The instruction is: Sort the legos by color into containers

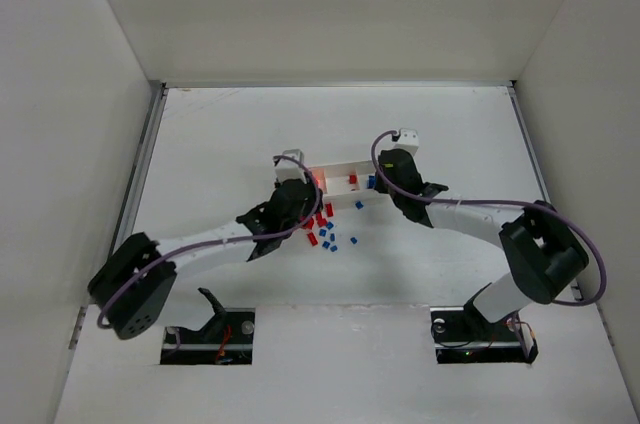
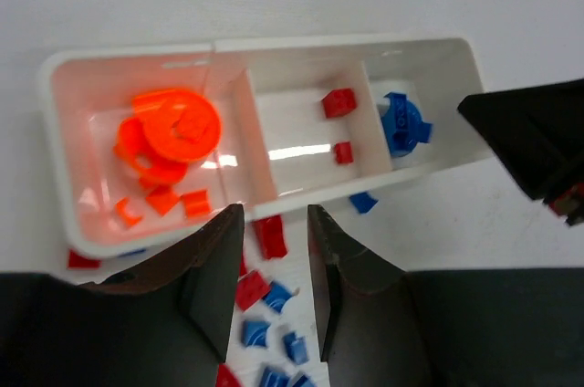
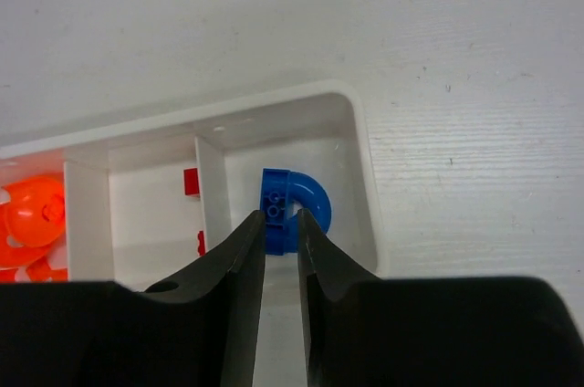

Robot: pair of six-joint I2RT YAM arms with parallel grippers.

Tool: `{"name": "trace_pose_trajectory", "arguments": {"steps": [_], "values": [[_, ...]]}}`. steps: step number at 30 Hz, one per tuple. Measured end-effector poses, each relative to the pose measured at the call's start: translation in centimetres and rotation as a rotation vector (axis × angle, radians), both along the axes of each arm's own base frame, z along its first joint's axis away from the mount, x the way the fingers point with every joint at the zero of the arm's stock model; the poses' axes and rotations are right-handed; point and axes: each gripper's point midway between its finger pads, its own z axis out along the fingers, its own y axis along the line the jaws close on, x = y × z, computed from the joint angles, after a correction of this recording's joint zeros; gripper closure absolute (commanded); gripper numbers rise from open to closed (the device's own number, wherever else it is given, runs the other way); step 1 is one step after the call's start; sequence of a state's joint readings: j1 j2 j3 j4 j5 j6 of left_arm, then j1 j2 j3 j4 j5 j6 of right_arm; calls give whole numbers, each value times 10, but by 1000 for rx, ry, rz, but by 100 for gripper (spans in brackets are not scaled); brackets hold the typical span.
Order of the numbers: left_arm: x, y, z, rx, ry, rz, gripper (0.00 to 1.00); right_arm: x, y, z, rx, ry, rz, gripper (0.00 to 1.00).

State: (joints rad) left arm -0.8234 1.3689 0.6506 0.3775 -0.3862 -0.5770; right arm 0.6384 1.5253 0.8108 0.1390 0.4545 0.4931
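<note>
The containers are one white tray (image 2: 233, 45) with three compartments, also seen in the top view (image 1: 338, 170). Its left compartment holds orange legos (image 2: 173, 131), the middle one two red bricks (image 2: 338, 104), the right one a blue curved piece (image 3: 297, 204). My left gripper (image 2: 274, 227) stands open at the tray's near wall, over a red brick (image 2: 270, 236) lying on the table. Loose red and blue legos (image 1: 325, 229) lie in front of it. My right gripper (image 3: 281, 223) is open just above the blue piece, which rests on the compartment floor.
White walls enclose the table on three sides, and a metal rail (image 1: 140, 169) runs along the left edge. A blue brick (image 2: 363, 202) and a red one (image 2: 82, 261) lie against the tray's near wall. The right gripper's dark body (image 2: 534, 145) hangs over the tray's right end.
</note>
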Motion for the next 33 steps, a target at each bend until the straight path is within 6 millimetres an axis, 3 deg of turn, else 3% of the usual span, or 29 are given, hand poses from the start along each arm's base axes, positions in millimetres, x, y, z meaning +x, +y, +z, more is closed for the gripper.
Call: {"name": "trace_pose_trajectory", "arguments": {"steps": [3,6,10,13,16,25,33], "values": [[-21,33,-8,18,-7,38,69,1,-1,-2,-6,3,-1,63],[-40,64,-21,52,4,80,69,1,-1,0,-7,-2,1,60],[-53,83,-33,76,26,105,67,0,0,13,8,-31,0,61],[-55,85,-39,92,45,106,65,-11,9,30,31,-73,22,61],[-57,84,-48,111,70,101,62,-36,26,37,62,-101,78,58],[-61,73,-61,110,103,73,57,-115,51,-16,54,-3,208,50],[-69,61,-75,115,139,42,52,-145,65,-40,52,45,240,50]]}}
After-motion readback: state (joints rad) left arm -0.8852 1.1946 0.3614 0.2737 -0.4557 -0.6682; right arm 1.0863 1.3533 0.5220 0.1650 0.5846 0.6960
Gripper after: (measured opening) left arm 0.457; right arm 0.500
